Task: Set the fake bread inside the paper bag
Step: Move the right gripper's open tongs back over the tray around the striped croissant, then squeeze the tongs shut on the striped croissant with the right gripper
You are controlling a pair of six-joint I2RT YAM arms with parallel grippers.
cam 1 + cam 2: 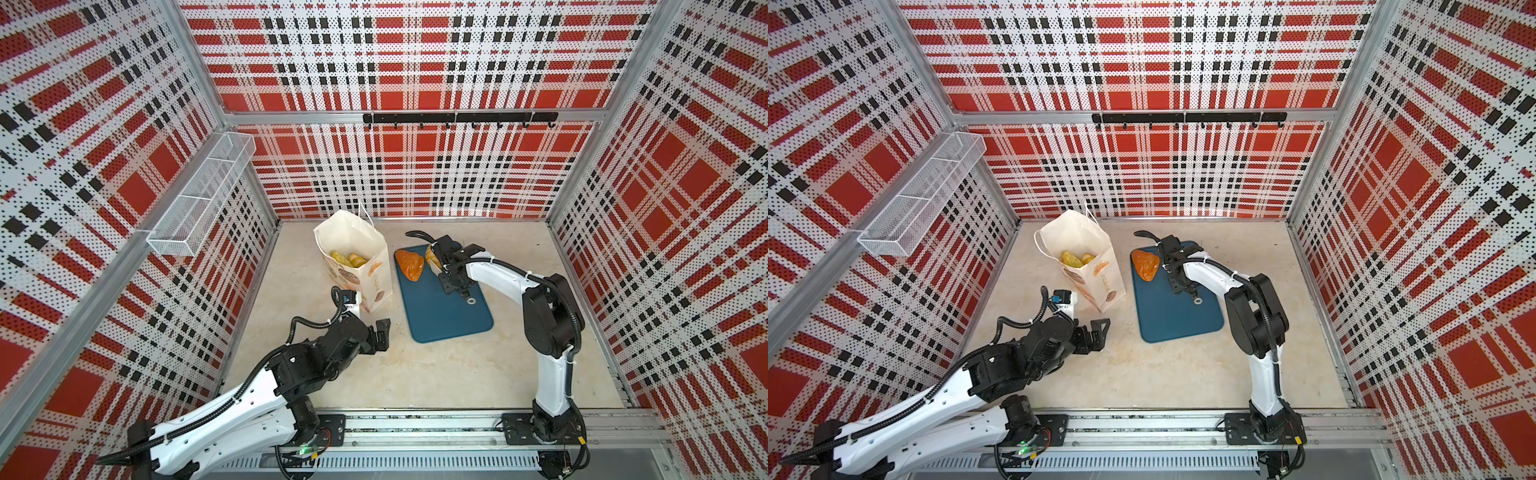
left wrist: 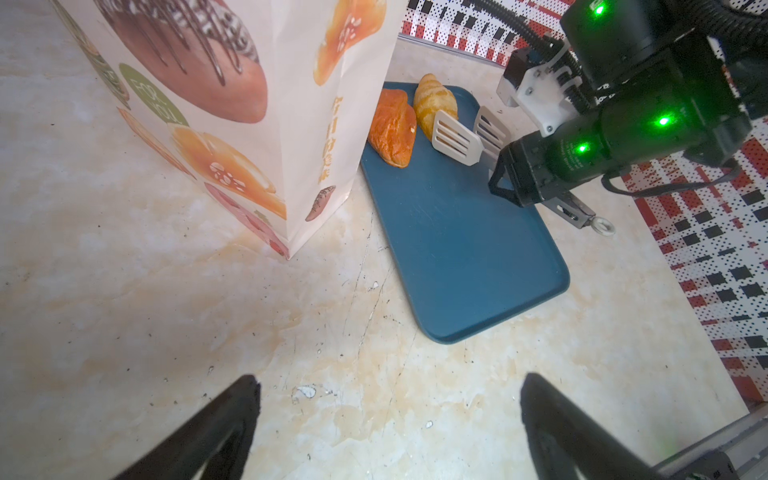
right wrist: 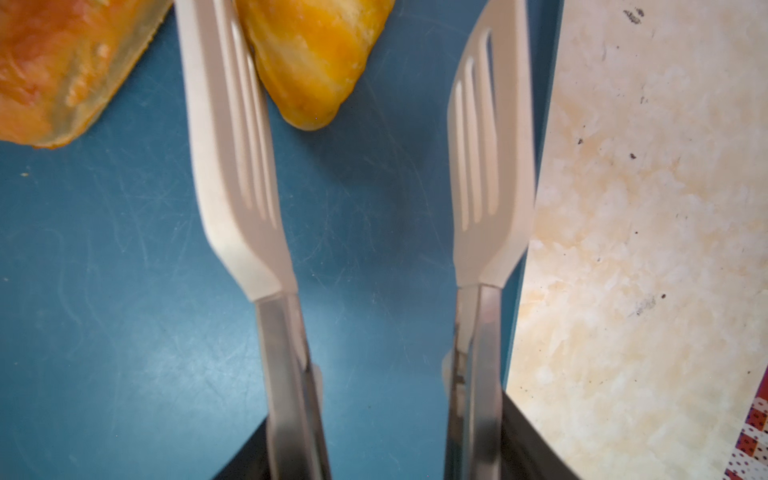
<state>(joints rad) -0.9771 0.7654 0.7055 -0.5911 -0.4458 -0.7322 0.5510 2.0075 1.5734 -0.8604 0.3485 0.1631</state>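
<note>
Just ahead of the right gripper [image 2: 500, 166], on the blue tray [image 1: 449, 316], lie the only two pieces of fake bread in view outside the bag: a golden croissant [image 3: 316, 62] and a darker orange-brown piece [image 3: 54, 70]. The right gripper is clamped on the steel arms of a pair of tongs [image 3: 232, 166]. Their two white slotted blades stand apart and reach forward from its fingertips. In the right wrist view the croissant's near end lies between the blades, against one of them. The other blade hangs near the tray's edge, clear of it. The orange-brown piece sits outside the tongs, just beyond the blade that meets the croissant.

Farther off on that same side stands the paper bag [image 1: 353, 237], upright and open-mouthed, with several yellow pieces [image 1: 349, 259] inside; their number cannot be told. The left gripper [image 2: 389, 380] hangs over bare table [image 2: 166, 332], jaws wide apart and empty, with the bag's near corner ahead of it.

The step in hand looks like the pick of the croissant, with the tongs set about it but not closed. The next move likely calls for easing the blades forward to flank its thick middle without nudging the orange-brown piece. They must then squeeze firmly on a glossy, rounded shape, and lift high enough to clear the bag's rim.
</note>
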